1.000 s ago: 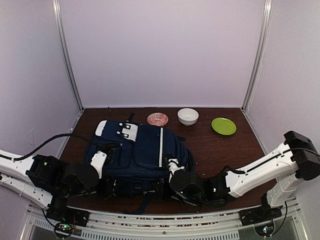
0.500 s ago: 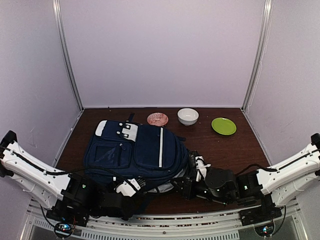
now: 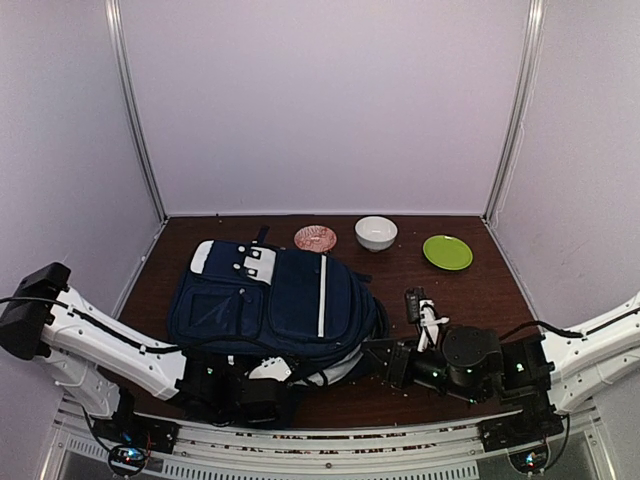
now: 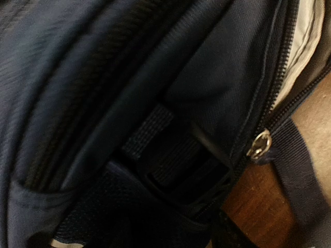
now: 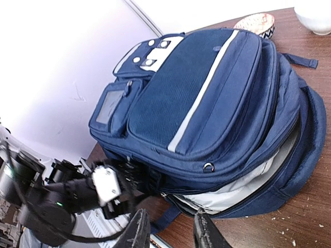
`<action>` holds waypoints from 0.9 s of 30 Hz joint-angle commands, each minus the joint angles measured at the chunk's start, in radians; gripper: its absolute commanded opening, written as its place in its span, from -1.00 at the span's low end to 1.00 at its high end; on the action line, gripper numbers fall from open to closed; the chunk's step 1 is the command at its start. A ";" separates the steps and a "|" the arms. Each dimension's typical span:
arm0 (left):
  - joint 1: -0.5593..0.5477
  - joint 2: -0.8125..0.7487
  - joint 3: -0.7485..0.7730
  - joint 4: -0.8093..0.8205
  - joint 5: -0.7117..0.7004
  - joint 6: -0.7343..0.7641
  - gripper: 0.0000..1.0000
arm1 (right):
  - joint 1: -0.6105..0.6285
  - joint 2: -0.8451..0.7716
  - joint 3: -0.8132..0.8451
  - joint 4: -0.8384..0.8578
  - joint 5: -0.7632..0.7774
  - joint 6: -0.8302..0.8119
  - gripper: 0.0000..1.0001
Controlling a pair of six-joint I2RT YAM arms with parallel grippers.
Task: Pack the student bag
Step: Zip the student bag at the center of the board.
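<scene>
The student bag lies flat on the left half of the counter. Its white buckle patches are toward the far-left corner, and its pale stripe runs from the far edge toward the near edge. What matters for my next move is the main zip, which gapes along the near-right side and shows light lining. That mouth faces my right gripper.

From the right wrist, the opening sits ahead of the fingers and slightly above them, close but not touching. Bare wood shows between us. Those fingers are spread apart with nothing between them.

My left gripper is the nearer of the two. It is tucked against the bag's near side by the near edge of the counter. The left wrist view shows navy fabric, webbing, a dark buckle and a metal zip pull ring at very close range. I cannot make out the fingers themselves there, so I cannot say whether they are clenched on fabric or slack.

My judgement is that the left arm is placed to pin or lift the upper flap. The right arm has the straight line into the mouth. The risk is the flap sagging and closing the gap.
</scene>
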 commanded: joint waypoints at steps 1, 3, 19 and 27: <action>0.019 0.067 0.029 -0.006 0.024 -0.012 0.59 | -0.003 -0.058 0.001 -0.034 0.040 -0.033 -0.41; 0.020 0.044 0.027 -0.009 0.007 -0.021 0.32 | -0.003 -0.076 -0.003 -0.029 0.036 -0.035 -0.40; 0.020 -0.367 0.130 -0.039 -0.123 0.040 -1.00 | -0.003 0.013 0.088 0.113 -0.215 -0.106 0.33; 0.021 -0.345 0.136 0.042 -0.110 0.044 -1.00 | -0.013 0.278 0.229 0.161 -0.323 0.076 0.17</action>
